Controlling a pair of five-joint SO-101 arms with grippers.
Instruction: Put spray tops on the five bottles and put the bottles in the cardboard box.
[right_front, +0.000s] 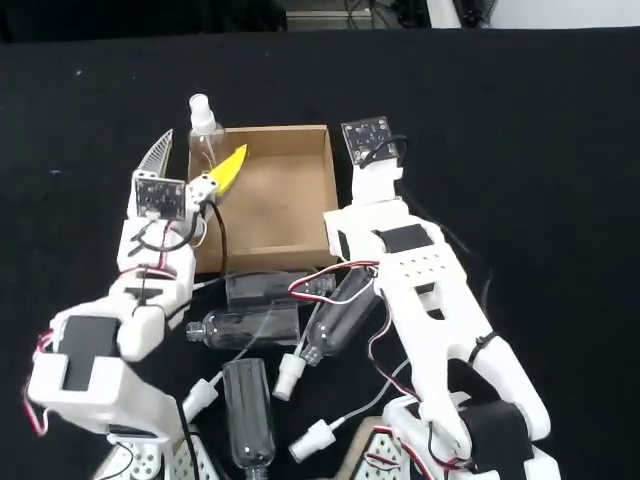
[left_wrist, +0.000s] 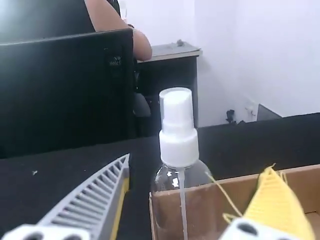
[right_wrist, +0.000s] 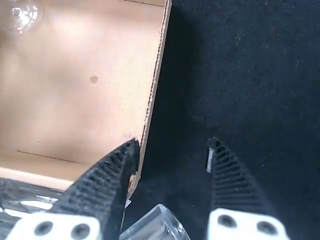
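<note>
Now the capped bottle (right_front: 204, 135) stands in the cardboard box's (right_front: 285, 205) far corner, so the left jaws, wide open and empty either side of it, ought to lift straight clear without tipping it, while the right jaws hang open, empty.

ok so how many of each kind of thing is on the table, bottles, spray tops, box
cardboard box: 1
standing bottle, in the box: 1
lying bottles, on the table: 4
spray top on the standing bottle: 1
spray tops among the lying bottles: 3
total: 10
</note>
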